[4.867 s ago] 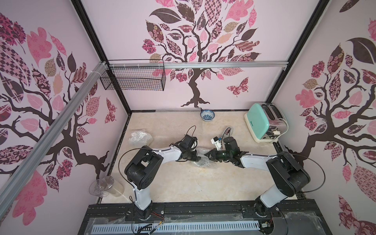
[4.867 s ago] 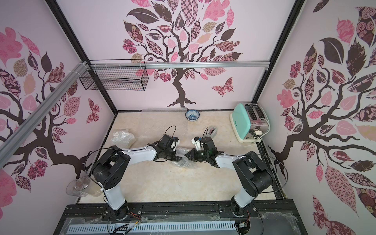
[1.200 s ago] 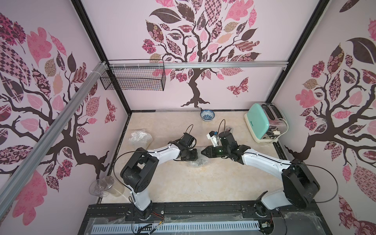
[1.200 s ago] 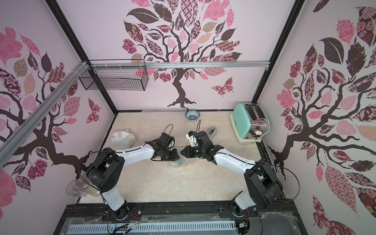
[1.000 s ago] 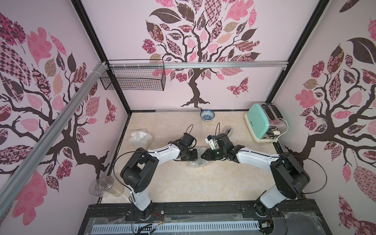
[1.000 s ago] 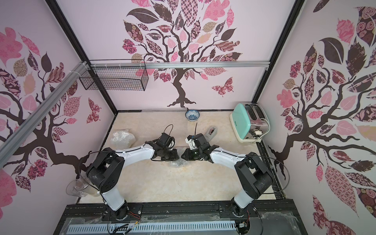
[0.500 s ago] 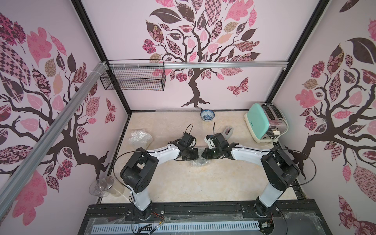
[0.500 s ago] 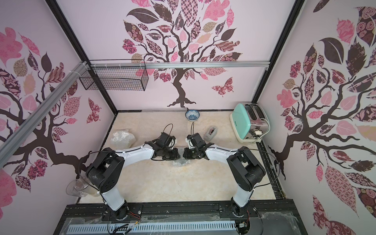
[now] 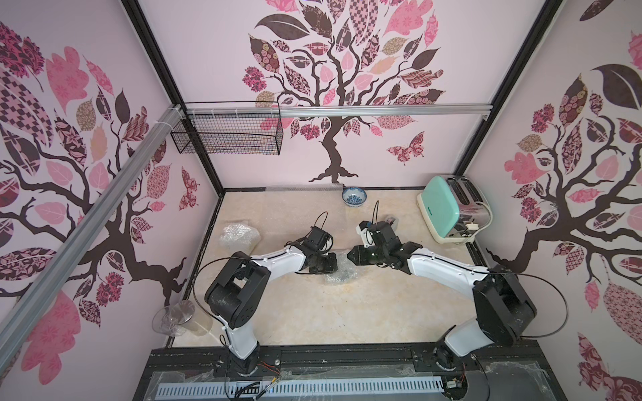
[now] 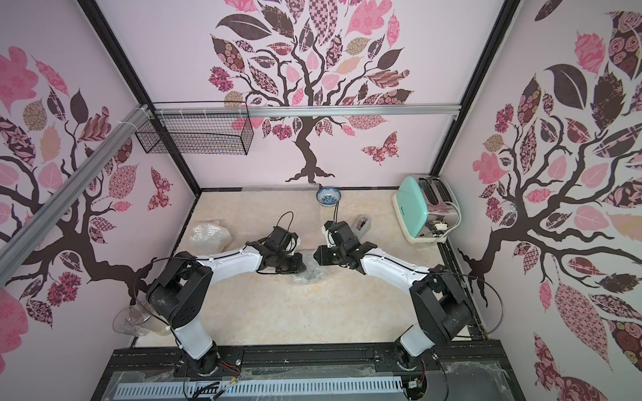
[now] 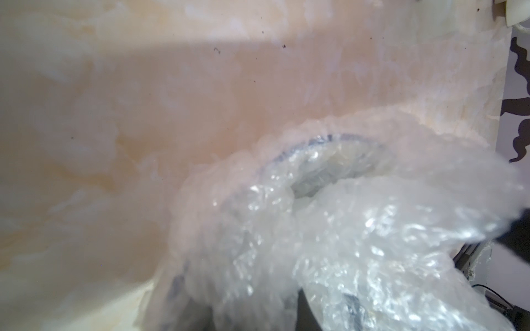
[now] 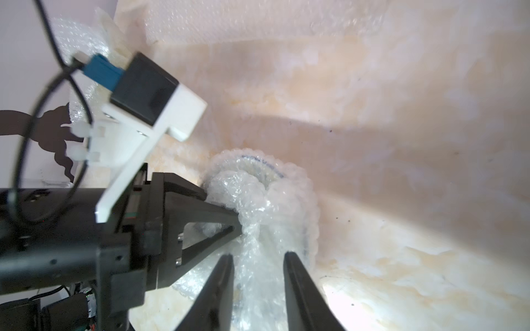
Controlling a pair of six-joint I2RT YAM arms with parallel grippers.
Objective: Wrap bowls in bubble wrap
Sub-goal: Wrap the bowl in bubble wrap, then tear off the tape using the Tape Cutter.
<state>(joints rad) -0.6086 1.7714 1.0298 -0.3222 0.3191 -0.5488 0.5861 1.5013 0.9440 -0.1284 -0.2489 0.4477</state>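
Since a second ago the right claw [image 12: 256, 259] has parted its jaws; they stand partly open on either side of the bubble wrap [image 12: 266, 206] tail. Well off to its outer side, one mint toaster [image 9: 443, 208] bears lettering too small to read. One wrapped bundle [image 9: 239, 236] lies out beyond the left claw [image 12: 239, 226], which is closed on the bubble wrap over one blue-rimmed bowl [image 12: 268, 164] between both claws. One bare bowl [image 9: 354, 197] sits far ahead.

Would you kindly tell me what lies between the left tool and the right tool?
The bubble wrap bundled round a bowl lies between them, as both top views show.
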